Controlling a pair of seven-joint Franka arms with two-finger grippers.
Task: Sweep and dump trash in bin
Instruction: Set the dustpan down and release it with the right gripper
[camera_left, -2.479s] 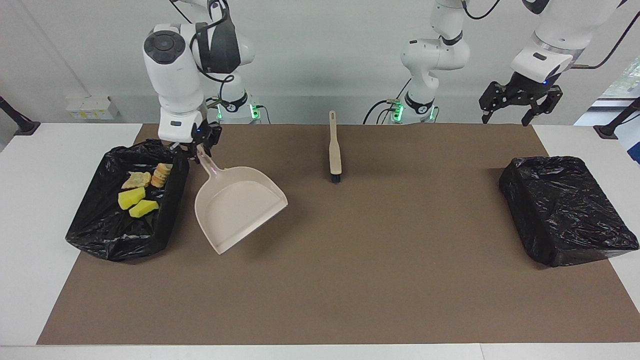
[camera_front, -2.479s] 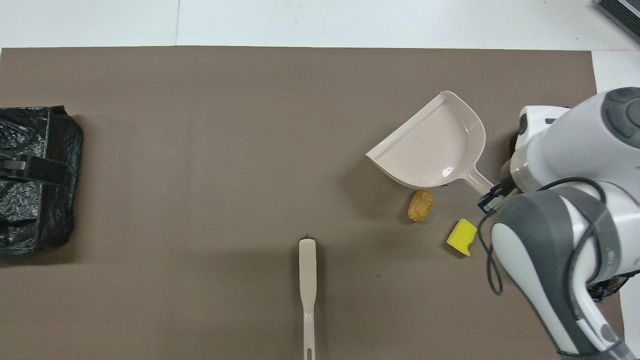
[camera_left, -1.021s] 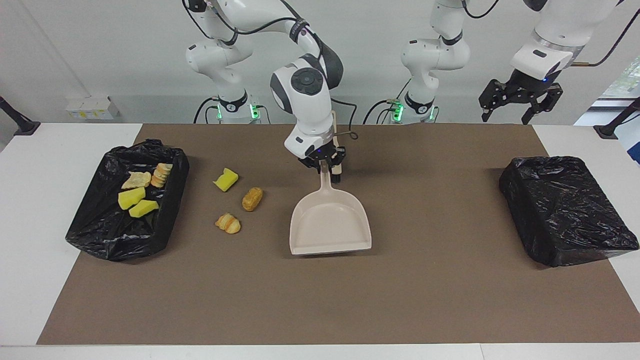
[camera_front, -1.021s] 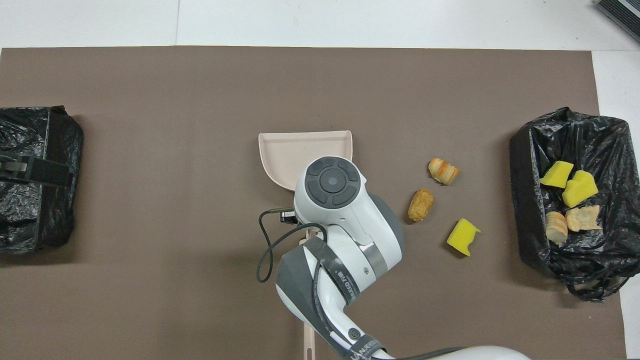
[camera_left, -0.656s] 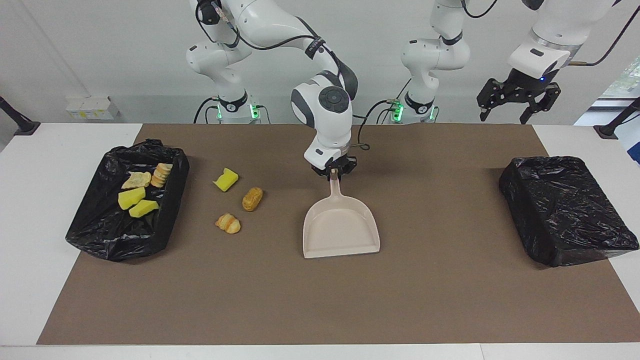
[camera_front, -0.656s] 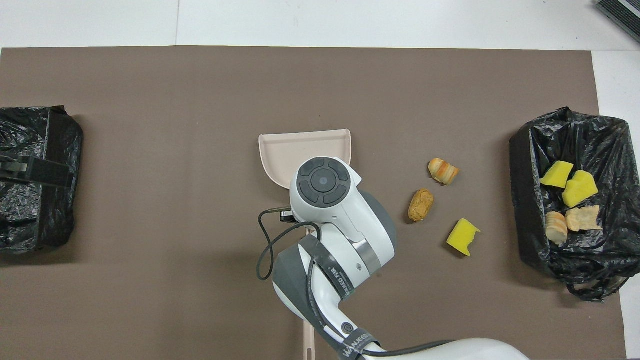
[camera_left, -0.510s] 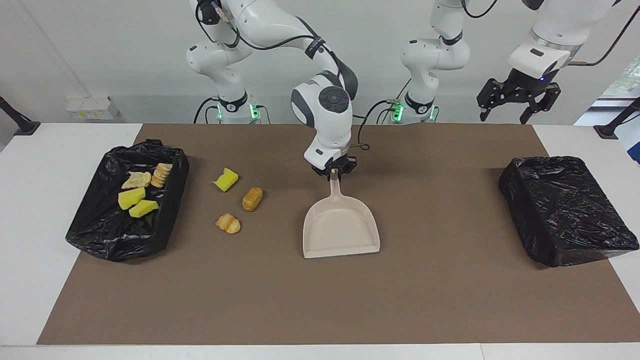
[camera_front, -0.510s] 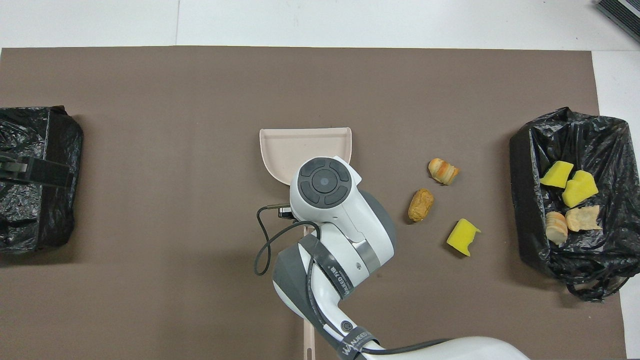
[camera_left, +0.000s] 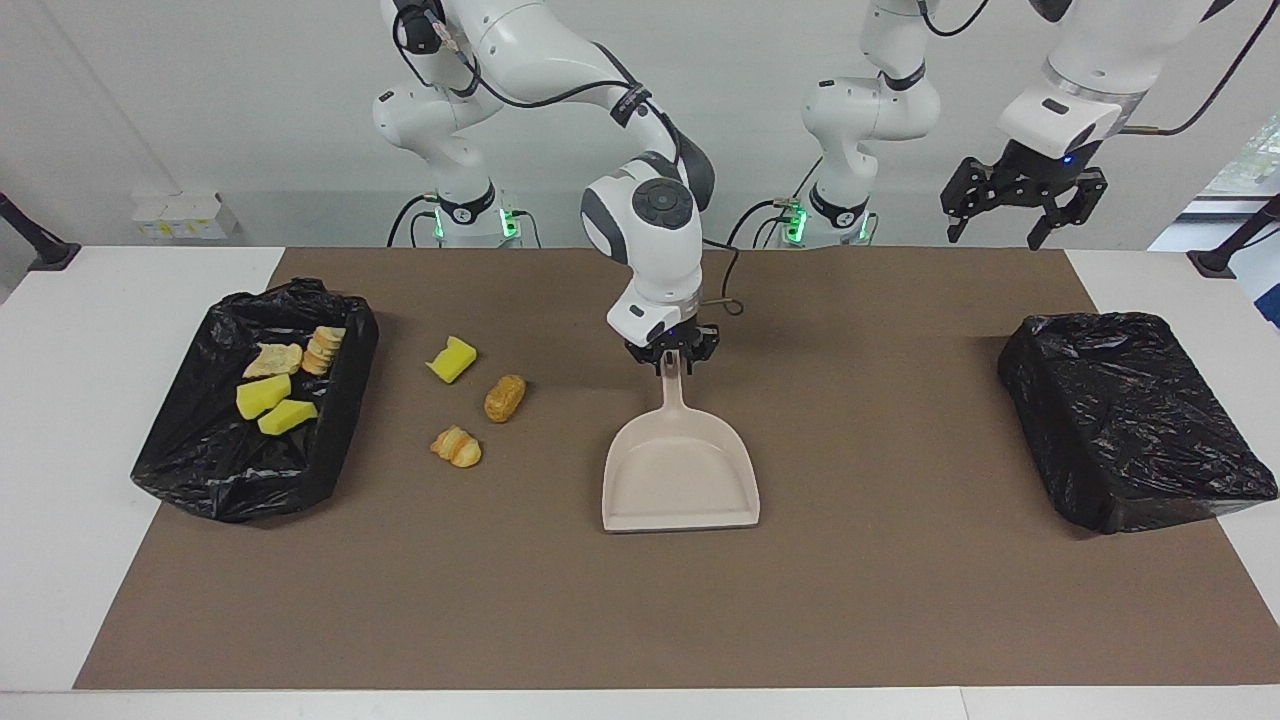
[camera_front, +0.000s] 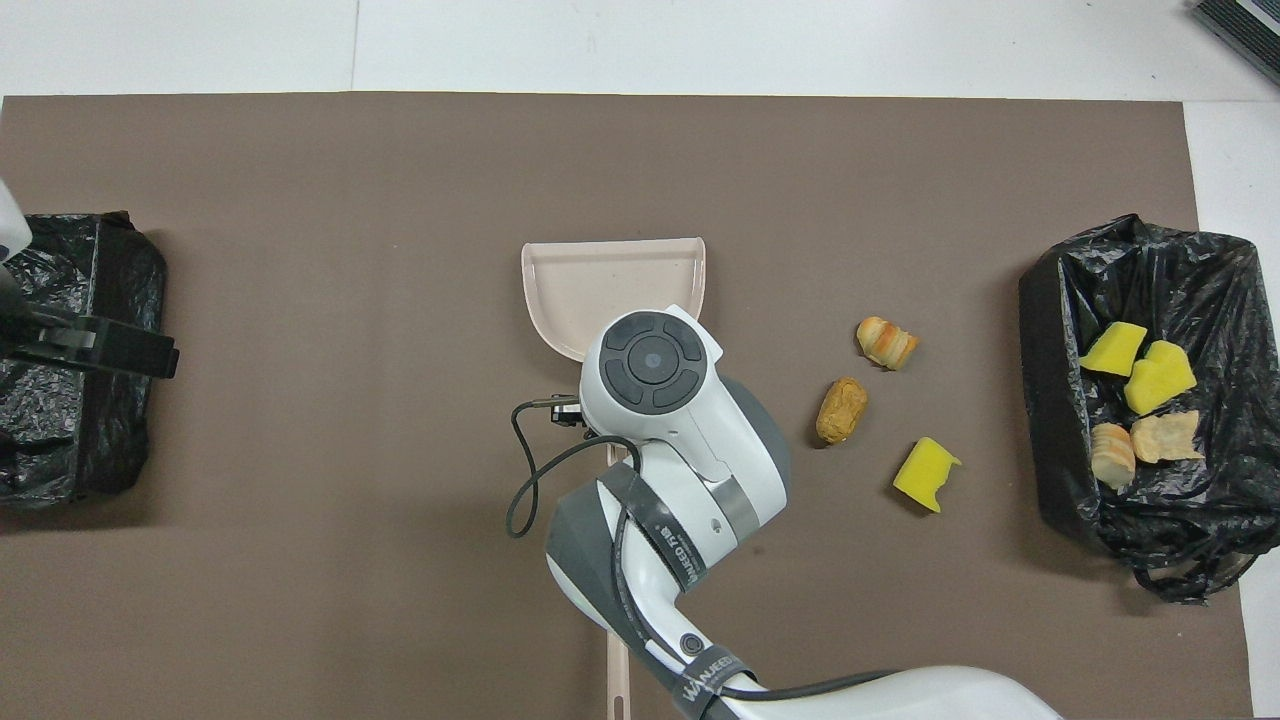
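Brown mat (camera_left: 640, 600) covers white table (camera_left: 60, 450); grey wall.

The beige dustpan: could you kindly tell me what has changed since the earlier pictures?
The right gripper carried the beige plastic dustpan from beside the open black-lined bin to the middle of the brown mat, where it lies flat, gripper at its handle. The waiting left gripper shifted slightly sideways. Three loose trash bits and four in the bin stayed put.

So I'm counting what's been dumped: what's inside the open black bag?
Four pieces show in the open black bag: two yellow sponge chunks and two bread pieces. The bag's folds could cover more.
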